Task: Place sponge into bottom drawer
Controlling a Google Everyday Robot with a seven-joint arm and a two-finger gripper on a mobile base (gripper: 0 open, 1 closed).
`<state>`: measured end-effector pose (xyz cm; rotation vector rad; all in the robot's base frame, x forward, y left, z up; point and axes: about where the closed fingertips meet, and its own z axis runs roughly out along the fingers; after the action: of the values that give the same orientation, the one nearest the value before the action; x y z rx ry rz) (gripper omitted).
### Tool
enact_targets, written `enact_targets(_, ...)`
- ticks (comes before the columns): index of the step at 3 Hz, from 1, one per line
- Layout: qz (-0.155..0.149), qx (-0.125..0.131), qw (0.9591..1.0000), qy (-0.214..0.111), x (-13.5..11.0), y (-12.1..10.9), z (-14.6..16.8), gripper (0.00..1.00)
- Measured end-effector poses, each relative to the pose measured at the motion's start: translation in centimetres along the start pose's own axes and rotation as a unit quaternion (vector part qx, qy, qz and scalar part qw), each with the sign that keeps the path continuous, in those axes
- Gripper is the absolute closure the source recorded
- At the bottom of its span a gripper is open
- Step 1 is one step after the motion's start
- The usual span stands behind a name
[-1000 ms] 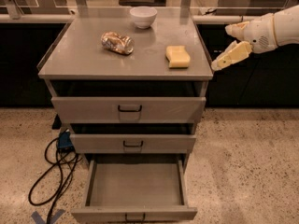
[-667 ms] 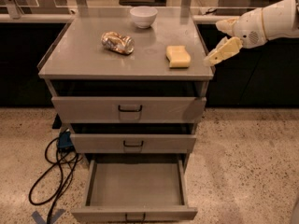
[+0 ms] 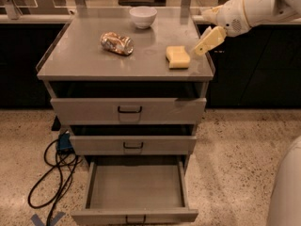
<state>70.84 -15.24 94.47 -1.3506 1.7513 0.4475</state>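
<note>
Sponge (image 3: pixel 178 57) lies on cabinet (image 3: pixel 84 60) beside tool (image 3: pixel 207 40), grip unclear; bottom drawer (image 3: pixel 136 192) open.

A single camera faces the desk (image 3: pixel 80 60) front from above, fairly near, taking in top down to bottom drawer (image 3: pixel 136 189); the claw (image 3: pixel 203 47) hangs upper right.

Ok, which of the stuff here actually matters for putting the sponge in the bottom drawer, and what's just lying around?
For the job: sponge on the cabinet top; bottom drawer, pulled open; gripper, just right of the sponge.
Lying about: crushed can; white bowl; floor cables.
</note>
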Motion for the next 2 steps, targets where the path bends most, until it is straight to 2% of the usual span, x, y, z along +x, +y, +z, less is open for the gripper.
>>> enact_targets(1,0.001,-0.001,1.0,0.006,0.2,0.0,0.3,0.0)
enact_targets(2,0.01,0.001,0.9982,0.059,1.4,-1.2,3.4,0.0)
